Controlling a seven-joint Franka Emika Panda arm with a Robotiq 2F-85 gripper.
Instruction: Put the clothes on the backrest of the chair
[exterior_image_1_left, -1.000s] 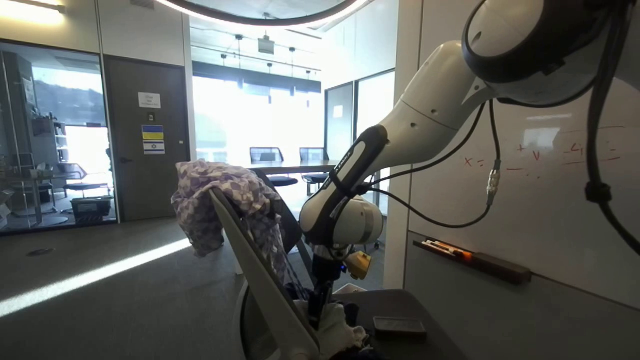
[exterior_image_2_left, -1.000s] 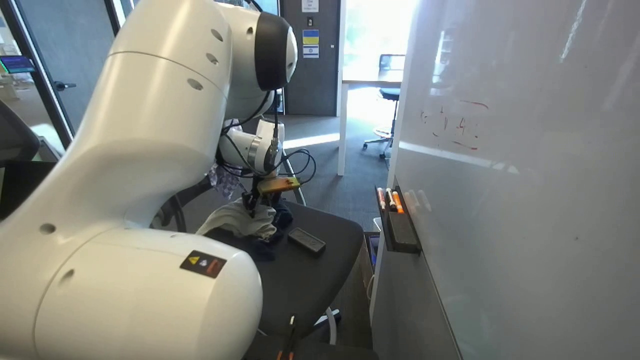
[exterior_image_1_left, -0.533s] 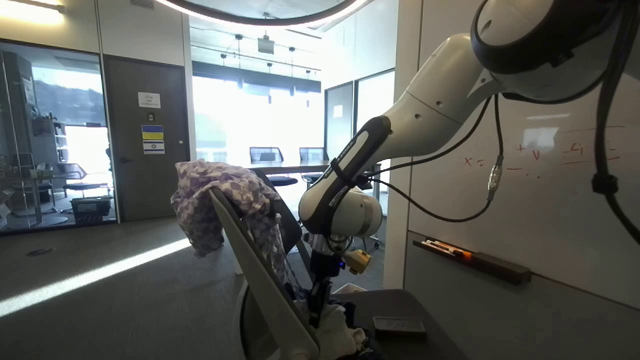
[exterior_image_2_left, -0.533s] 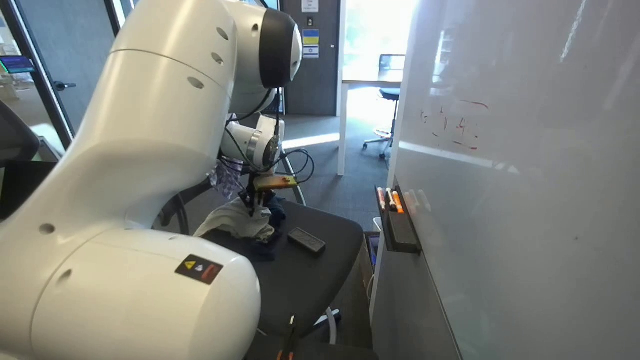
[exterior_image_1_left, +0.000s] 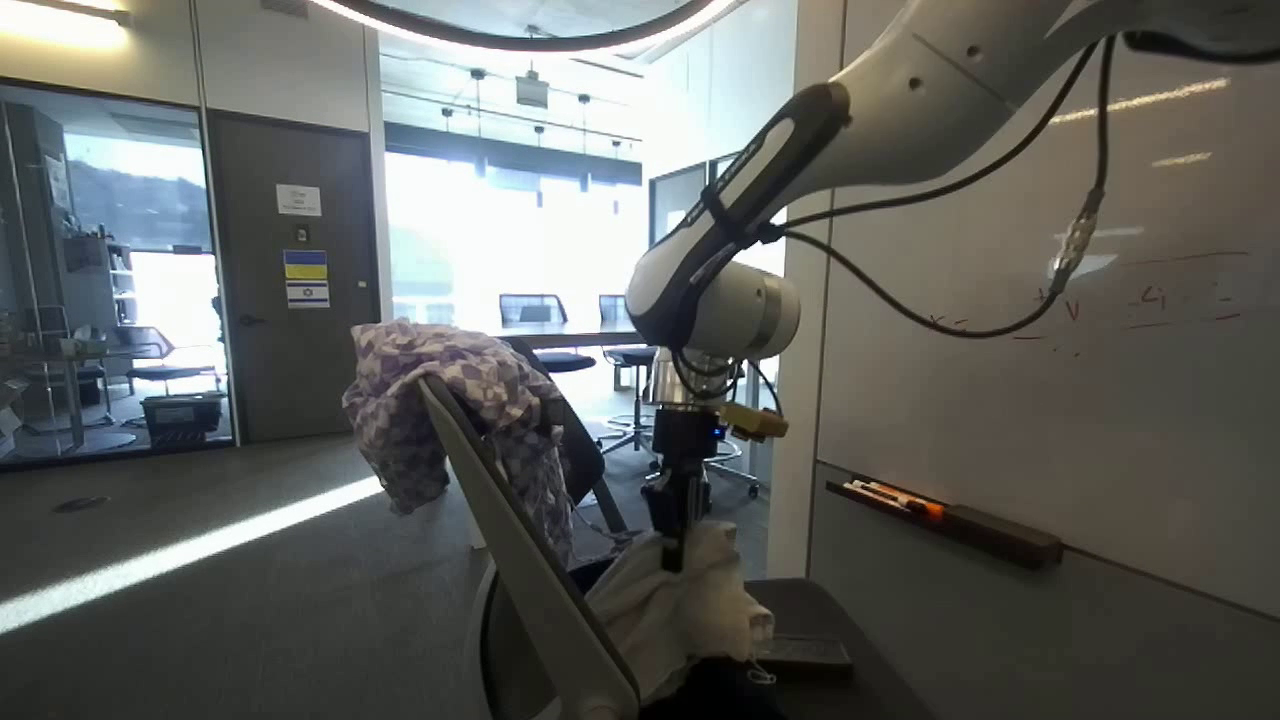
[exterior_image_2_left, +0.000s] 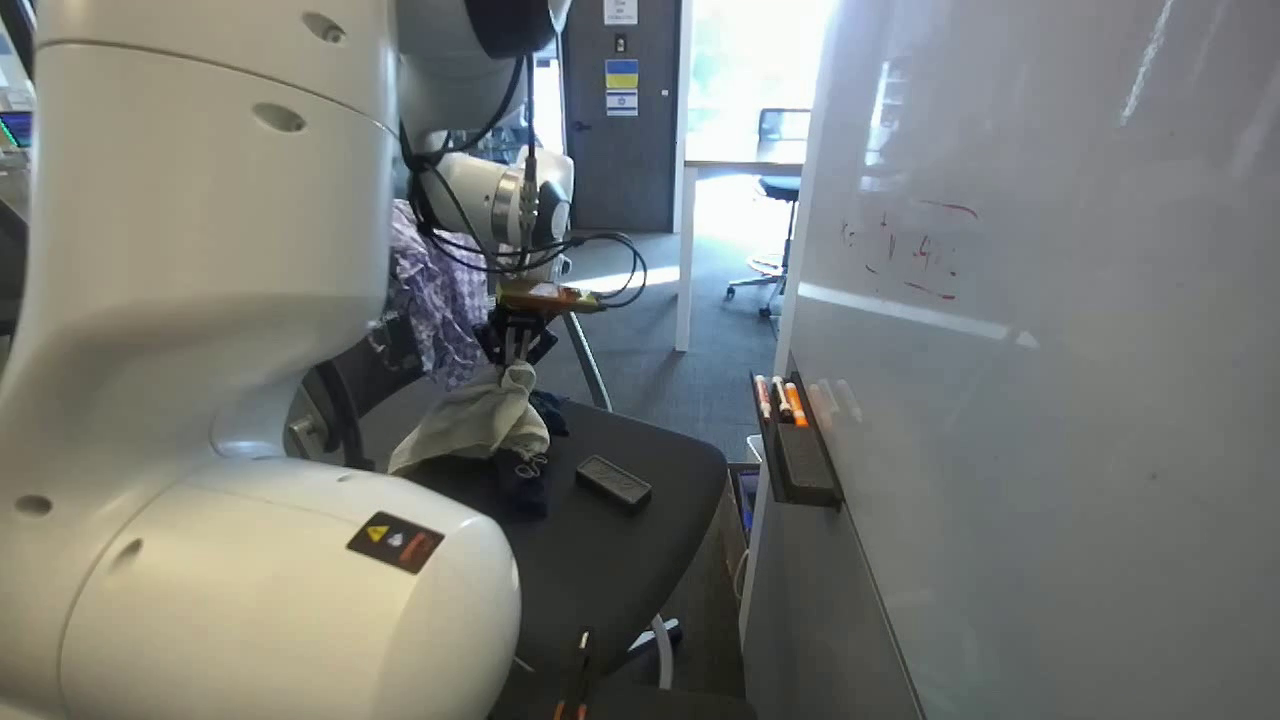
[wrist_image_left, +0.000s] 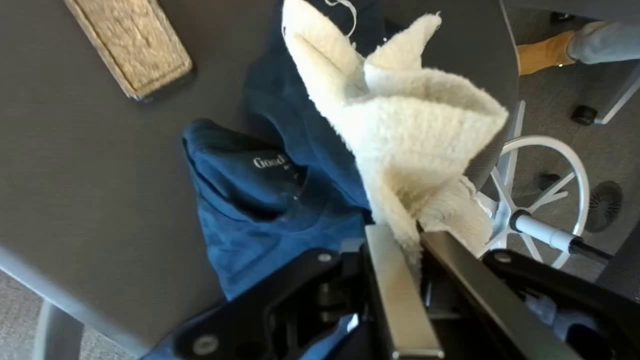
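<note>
The clothes lie bunched on the seat of the chair, a cream garment (wrist_image_left: 420, 125) above a navy garment (wrist_image_left: 325, 220). My gripper (wrist_image_left: 407, 235) is shut on a pinched fold of the cream garment, which shows between the fingertips. In both exterior views that fold is drawn up into a peak under the gripper (exterior_image_2_left: 517, 352), while the lower cream cloth still touches the seat. The navy garment stays low on the seat. The chair's slanted backrest (exterior_image_1_left: 530, 560) stands beside the gripper in an exterior view. Its top edge is mostly covered by other cloth.
A mottled purple-grey garment (exterior_image_1_left: 430, 380) hangs over the backrest top. On the seat (exterior_image_2_left: 620, 570) lies a dark oblong block (exterior_image_2_left: 613, 482). A whiteboard (exterior_image_2_left: 1020, 420) with a marker tray (exterior_image_2_left: 808, 460) stands close by. Someone's shoe (wrist_image_left: 545, 52) shows at the wrist view's edge.
The gripper has shut on the cream garment and risen, pulling a fold upward off the pile. The arm has lifted with it. The patterned garment and the block have stayed put.
</note>
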